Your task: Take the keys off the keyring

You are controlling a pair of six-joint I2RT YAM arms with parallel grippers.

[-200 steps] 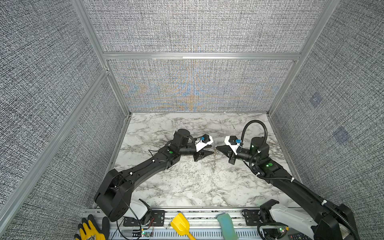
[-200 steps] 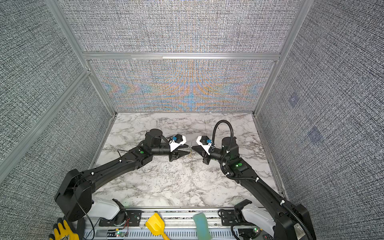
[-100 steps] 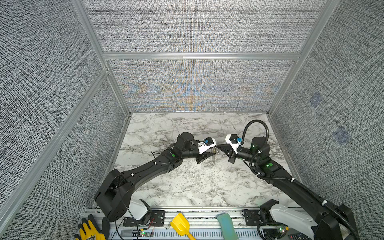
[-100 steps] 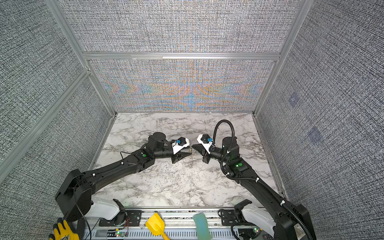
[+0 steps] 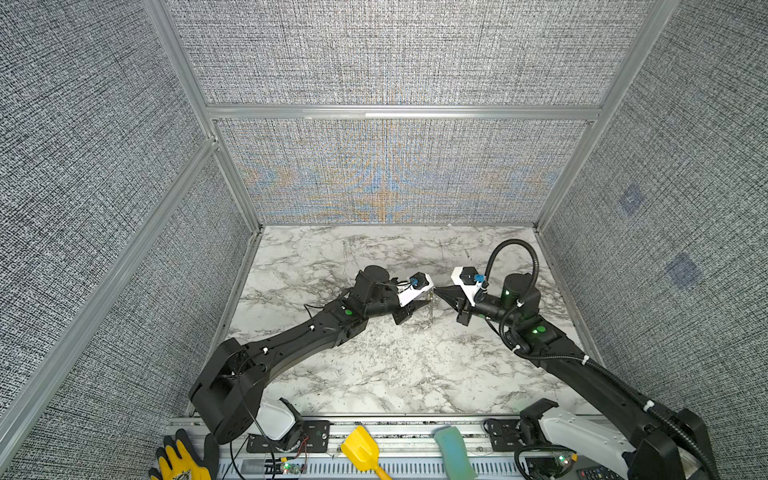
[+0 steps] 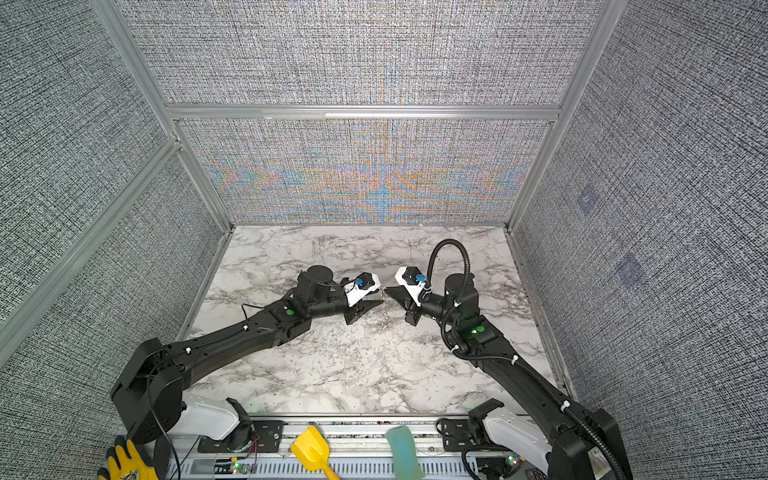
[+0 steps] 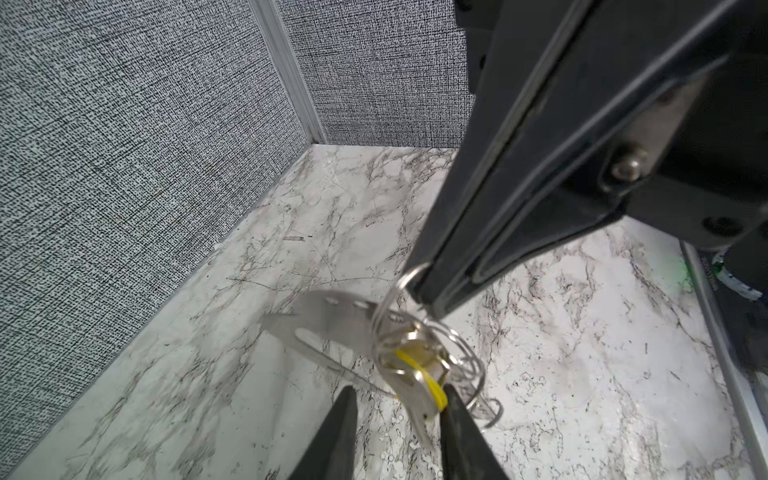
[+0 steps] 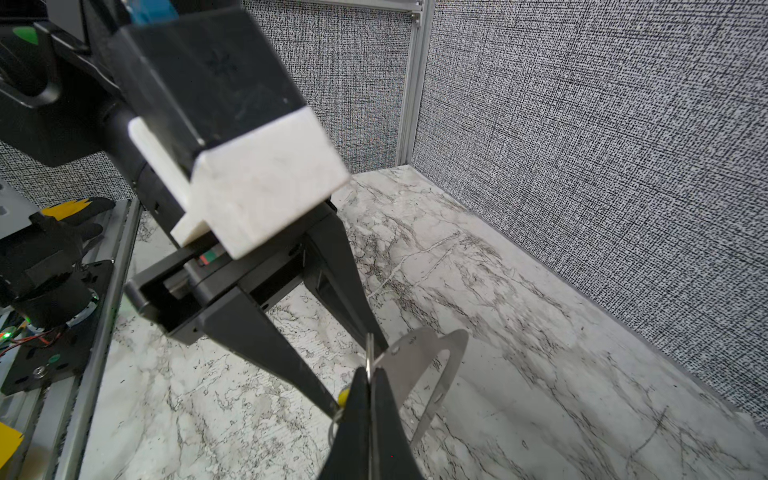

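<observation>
The keyring, a flat grey plate (image 7: 328,320) with an oval cut-out, hangs above the marble on a thin wire ring (image 7: 405,276). My right gripper (image 8: 369,374) is shut on that wire ring; the plate (image 8: 419,357) dangles just past its tips. The keys (image 7: 419,370) hang in a bunch from wire loops beside the plate, and one shows a yellow tag (image 7: 430,384). My left gripper (image 7: 399,399) is open, with the yellow-tagged key between its fingers and against one of them. In both top views the two grippers (image 5: 424,305) (image 6: 386,289) meet tip to tip mid-table.
The marble table (image 5: 374,374) is boxed in by grey fabric walls on three sides. On the front rail lie a yellow scoop (image 5: 361,451), a teal block (image 5: 453,453) and a yellow-and-black glove (image 5: 178,461).
My left gripper has moved right, up to the hanging bunch, and its fingers now straddle the yellow-tagged key. The right gripper has held its grip and place.
</observation>
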